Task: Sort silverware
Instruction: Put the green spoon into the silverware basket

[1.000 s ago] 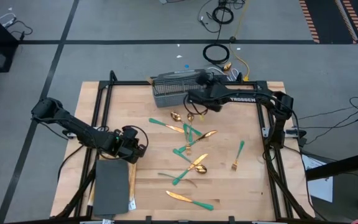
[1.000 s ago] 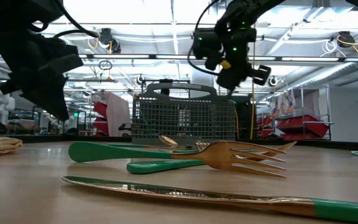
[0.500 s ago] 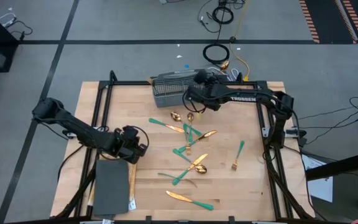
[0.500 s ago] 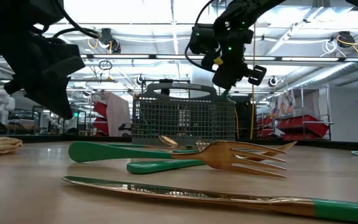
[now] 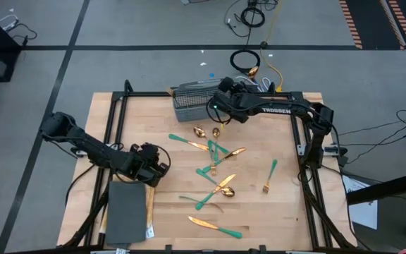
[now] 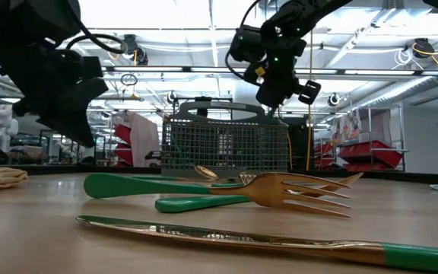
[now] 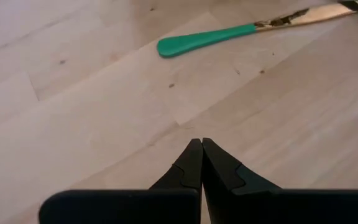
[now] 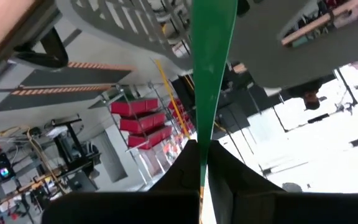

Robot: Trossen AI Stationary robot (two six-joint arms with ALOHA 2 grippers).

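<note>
Two grippers: both showing closed fingers, one bare, one clamping a handle.
Grey wire mesh basket: standing at the far edge of the light wooden table; contents not showing from above; in the low view only mesh walls and a dark handle showing, nothing readable inside.
Dark grey flat rectangular slab: lying at the near left corner, with a thin wooden piece lying along its right edge.
Right gripper: hanging just beside the basket's right end; raised well above the table in the low view.
Teal-handled piece in the right gripper: pinched between closed fingers, handle pointing away from the wrist; gold spoon head showing beyond the gripper.
Left gripper: hovering low near the slab's far right corner, fingers pressed together, gripping nothing.
Loose gold-headed, teal-handled silverware: lying scattered over the table's middle; one fork lying apart to the right, one knife near the front edge.
High view only: showing the whole spread and the slab.
Low view only: showing a knife lying nearest, a fork just behind it.
Left wrist view only: showing bare wood under the tips and one teal handle lying beyond.
</note>
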